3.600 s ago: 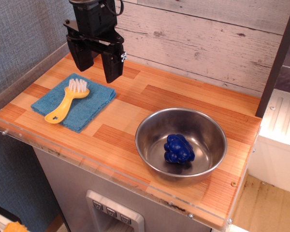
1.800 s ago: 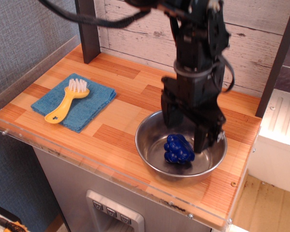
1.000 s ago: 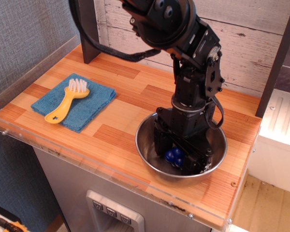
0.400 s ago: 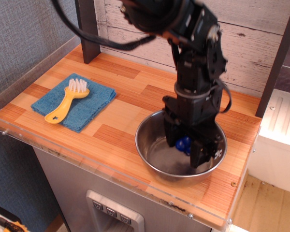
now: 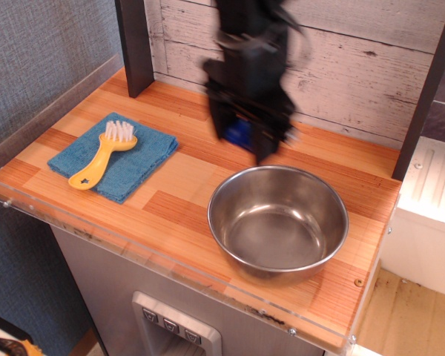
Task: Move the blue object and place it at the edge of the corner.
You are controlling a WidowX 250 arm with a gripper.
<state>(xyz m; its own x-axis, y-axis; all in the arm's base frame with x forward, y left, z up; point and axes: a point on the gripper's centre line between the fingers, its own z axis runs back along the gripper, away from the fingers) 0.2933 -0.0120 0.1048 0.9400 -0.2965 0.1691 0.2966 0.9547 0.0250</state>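
Gripper (image 5: 246,137) is up in the air over the back of the counter (image 5: 208,167), blurred by motion; its fingers are closed in on the blue object (image 5: 239,133), a patch of which shows between them; so the object is held aloft, clear of the wood, near the back wall and above-left of the steel bowl (image 5: 278,219); bowl is empty; blue cloth (image 5: 133,163) lies on the left of the counter with the yellow brush (image 5: 100,157) resting on top of it.

Step in hand looks like the carry toward a corner; which corner is meant I cannot tell from the task words; the back-left corner by the dark post (image 5: 133,44) looks the nearest open one, my guess only.

To do it well: keep the grip firm, since the lumpy glossy toy could slip or roll out; travel high enough to clear the brush and cloth if the path goes left; slow down before the descent, as the blur suggests speed; lower until the toy rests on the wood, then open the fingers; do not drop it from height, as it may roll; set it near the edge but fully on the counter, since it could tip off the lip; lift straight up after release so the fingers do not drag it.
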